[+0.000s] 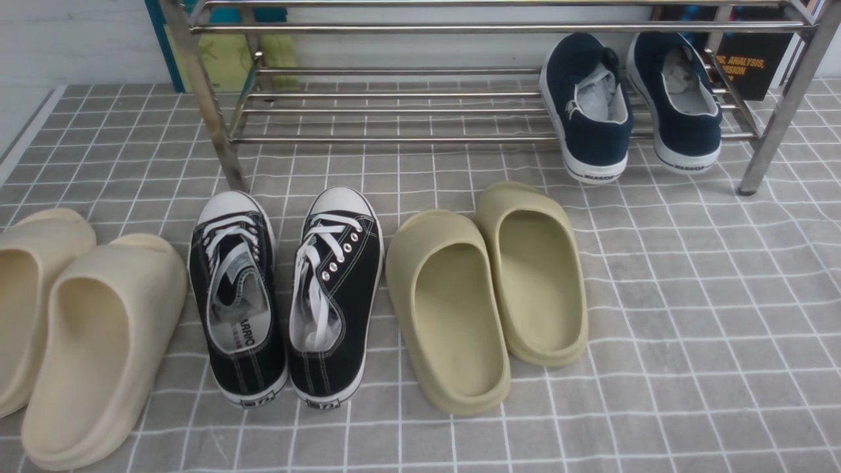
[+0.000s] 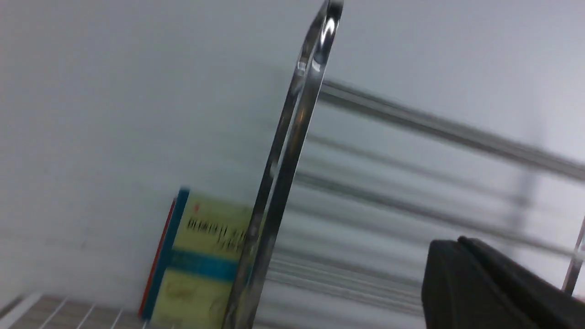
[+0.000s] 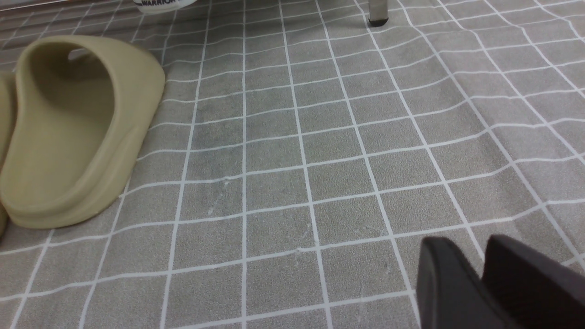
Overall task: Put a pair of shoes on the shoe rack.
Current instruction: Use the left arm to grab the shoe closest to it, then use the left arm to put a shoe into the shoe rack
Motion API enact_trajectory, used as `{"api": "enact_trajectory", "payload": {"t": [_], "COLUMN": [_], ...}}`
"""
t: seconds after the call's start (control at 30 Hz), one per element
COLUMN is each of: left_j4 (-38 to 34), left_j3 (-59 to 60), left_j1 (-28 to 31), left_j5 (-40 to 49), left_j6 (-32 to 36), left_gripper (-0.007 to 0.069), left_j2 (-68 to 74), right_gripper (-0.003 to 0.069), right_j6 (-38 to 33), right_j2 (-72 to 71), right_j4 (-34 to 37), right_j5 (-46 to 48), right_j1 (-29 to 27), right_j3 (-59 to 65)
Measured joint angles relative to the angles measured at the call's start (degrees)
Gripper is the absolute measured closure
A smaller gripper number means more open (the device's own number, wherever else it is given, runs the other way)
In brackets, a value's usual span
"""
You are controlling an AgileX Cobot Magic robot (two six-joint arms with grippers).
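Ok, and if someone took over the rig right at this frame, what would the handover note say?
Left gripper: faces the shoe rack's left leg; it is shut, and nothing shows in it.
Right gripper: low over the floor mat, fingers part open, empty.
Black sneakers: side by side on the floor before the rack, toes toward it, between the cream slippers and olive slippers.
Navy shoes sit at the right end of the lower shelf.
Done: nothing. Left: both sneakers onto the rack.
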Motion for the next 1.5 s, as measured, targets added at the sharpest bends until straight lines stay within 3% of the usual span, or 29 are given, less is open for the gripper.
{"api": "enact_trajectory", "payload": {"t": [0.1, 0.43, 0.53, 0.57, 0.6, 0.63, 0.7, 0.8, 0.87, 0.93, 1.07, 1.13, 1.33, 1.5], "left_j4": [0.0, -3.83, -4.62, -5.42, -5.42, -6.74, -9.08, -11.76, -11.95, -11.66, -9.75, -9.21, -9.47, -9.88], "left_j3": [-6.11, -13.69, -17.74, -19.97, -20.25, -22.1, -24.59, -27.76, -28.83, -30.34, -30.87, -30.87, -31.06, -37.4], "left_j1": [0.0, 0.0, 0.0, 0.0, 0.0, 0.0, 0.0, 0.0, 0.0, 0.0, 0.0, 0.0, 0.0, 0.0], "left_j5": [11.3, 22.31, 24.99, 25.86, 25.91, 26.2, 26.19, 25.9, 25.73, 25.24, 25.35, 25.71, 33.15, 45.36], "left_j6": [2.96, 3.84, 4.14, 4.16, 4.16, 4.16, 4.28, 4.33, 4.33, 4.2, 3.07, 2.88, 3.14, 8.17], "left_gripper": [0.0638, 0.0623, 0.0512, 0.0409, 0.0395, 0.0301, 0.019, 0.0123, 0.013, 0.0216, 0.0524, 0.0633, 0.0638, 0.0638], "left_j2": [10.8, 46.72, 54.26, 58.82, 59.37, 63.33, 69.0, 77.28, 80.79, 85.54, 87.44, 86.81, 77.9, 74.04], "right_gripper": [0.0493, 0.0491, 0.0486, 0.0482, 0.0482, 0.048, 0.0477, 0.0476, 0.0476, 0.0475, 0.0468, 0.0463, 0.0458, 0.0454], "right_j6": [0.0, 0.0, 0.0, 0.0, 0.0, 0.0, 0.0, 0.0, 0.0, 0.0, 0.0, 0.0, 0.0, 0.0], "right_j2": [0.0, 0.0, 0.0, 0.0, 0.0, 0.0, 0.0, 0.0, 0.0, 0.0, 0.0, 0.0, 0.0, 0.0], "right_j4": [0.0, 0.0, 0.0, 0.0, 0.0, 0.0, 0.0, 0.0, 0.0, 0.0, 0.0, 0.0, 0.0, 0.0], "right_j5": [0.0, 0.0, 0.0, 0.0, 0.0, 0.0, 0.0, 0.0, 0.0, 0.0, 0.0, 0.0, 0.0, 0.0], "right_j1": [0.0, 0.0, 0.0, 0.0, 0.0, 0.0, 0.0, 0.0, 0.0, 0.0, 0.0, 0.0, 0.0, 0.0], "right_j3": [0.0, 0.0, 0.0, 0.0, 0.0, 0.0, 0.0, 0.0, 0.0, 0.0, 0.0, 0.0, 0.0, 0.0]}}
